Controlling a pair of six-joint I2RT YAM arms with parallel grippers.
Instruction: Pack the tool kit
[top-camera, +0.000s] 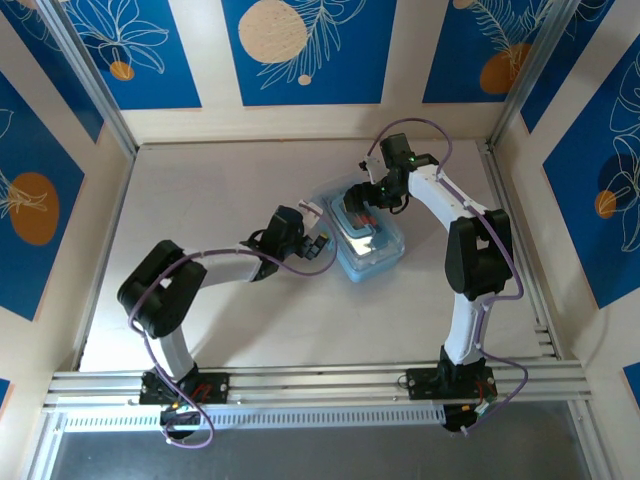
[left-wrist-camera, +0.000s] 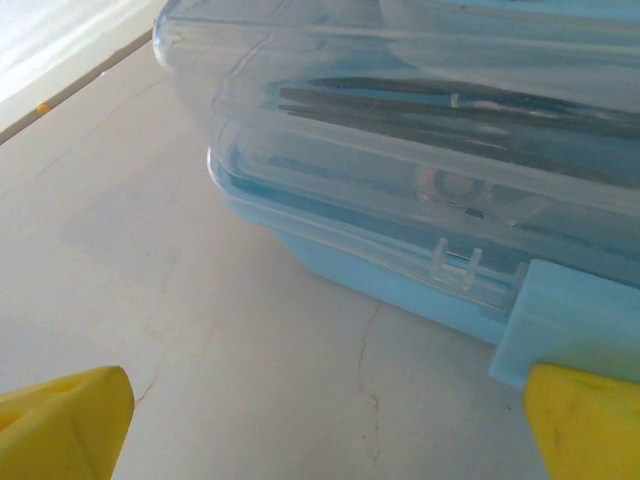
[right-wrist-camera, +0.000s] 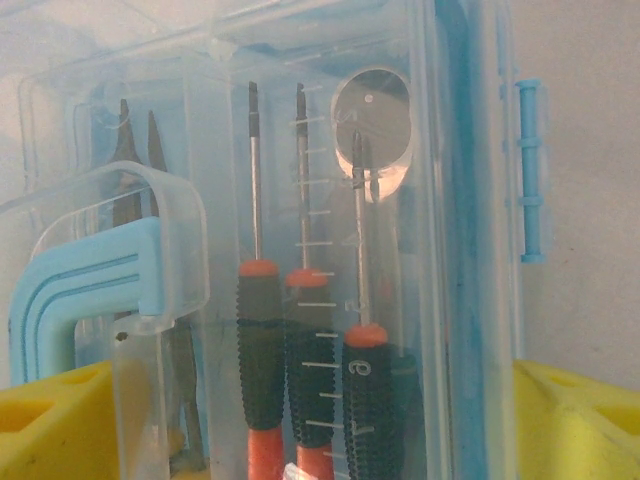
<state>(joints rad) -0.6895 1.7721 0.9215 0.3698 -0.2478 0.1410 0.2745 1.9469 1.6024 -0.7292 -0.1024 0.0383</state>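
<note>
1. Near the middle of the desk, a little toward its right edge: tool kit case (top-camera: 375, 255), light blue base, lying flat.
2. Clear lid (left-wrist-camera: 400, 60): lies down over the base. Whether it is latched cannot be told.
3. Latch tab (left-wrist-camera: 570, 335), light blue: hangs on the side of the case that faces the left arm.
4. Handle (right-wrist-camera: 75, 300), light blue with a clear cover: seen on top of the lid from the right wrist.
5. Contents seen through the lid: three screwdrivers (right-wrist-camera: 300, 350) with black and red grips, lying side by side with their shafts parallel. Pliers (right-wrist-camera: 135, 170) lie beside them toward the handle, and a round bright disc (right-wrist-camera: 372, 120) sits by the screwdriver tips.
6. Left gripper (left-wrist-camera: 320, 400): low over the desk, just beside the case. Its yellow fingers (left-wrist-camera: 65, 425) are spread wide with bare desk between them, one tip near the latch tab.
7. Right gripper (right-wrist-camera: 315, 400): above the case. Its yellow fingers (right-wrist-camera: 585, 420) stand wide on either side of the case, and whether they press on it cannot be told.
</note>
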